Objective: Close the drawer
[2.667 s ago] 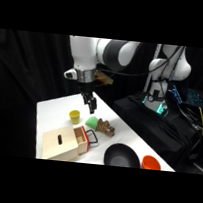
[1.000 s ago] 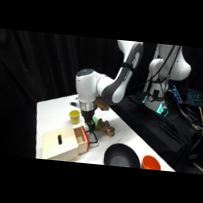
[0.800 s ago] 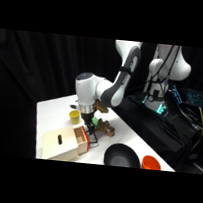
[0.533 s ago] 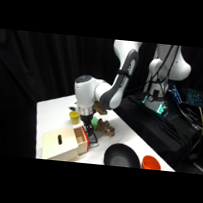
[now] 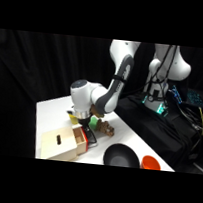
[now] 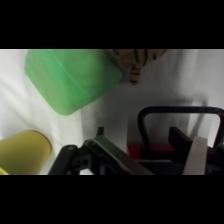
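Drawer [image 5: 82,139] stands pulled out from the box [image 5: 57,145] at the desk's [image 5: 50,112] near-left, its slide axis running toward 3 o'clock in the side view. Your gripper [image 5: 83,124] hangs just above its front, handle [image 6: 177,116] directly ahead in the wrist view. I cannot tell the finger spacing. You would push toward 9 o'clock.
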{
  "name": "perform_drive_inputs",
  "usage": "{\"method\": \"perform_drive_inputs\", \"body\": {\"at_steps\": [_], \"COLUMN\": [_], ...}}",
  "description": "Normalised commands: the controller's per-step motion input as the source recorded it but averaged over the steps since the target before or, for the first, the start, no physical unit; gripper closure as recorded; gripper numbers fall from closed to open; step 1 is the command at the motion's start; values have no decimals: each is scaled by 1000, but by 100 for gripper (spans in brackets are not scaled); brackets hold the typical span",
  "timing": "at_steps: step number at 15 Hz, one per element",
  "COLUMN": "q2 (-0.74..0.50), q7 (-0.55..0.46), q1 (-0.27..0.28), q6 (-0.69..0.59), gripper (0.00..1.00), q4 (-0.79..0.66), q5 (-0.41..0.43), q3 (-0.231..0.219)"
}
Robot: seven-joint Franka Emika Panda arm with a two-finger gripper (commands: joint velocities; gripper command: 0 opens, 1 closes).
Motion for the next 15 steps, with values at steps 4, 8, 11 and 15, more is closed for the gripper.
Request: {"method": "perform_drive_inputs", "body": {"at_steps": [4, 8, 11, 15], "q2": [221, 250, 286, 87], "q7": [-38, -25, -17, -61], "q1": [17, 39, 51, 30], "q6": [-264, -328, -348, -507], "gripper": [0, 0, 0, 0], "q4": [524, 615, 651, 491], "q5": [28, 8, -14, -6], "q3": [17, 16, 16, 39]}}
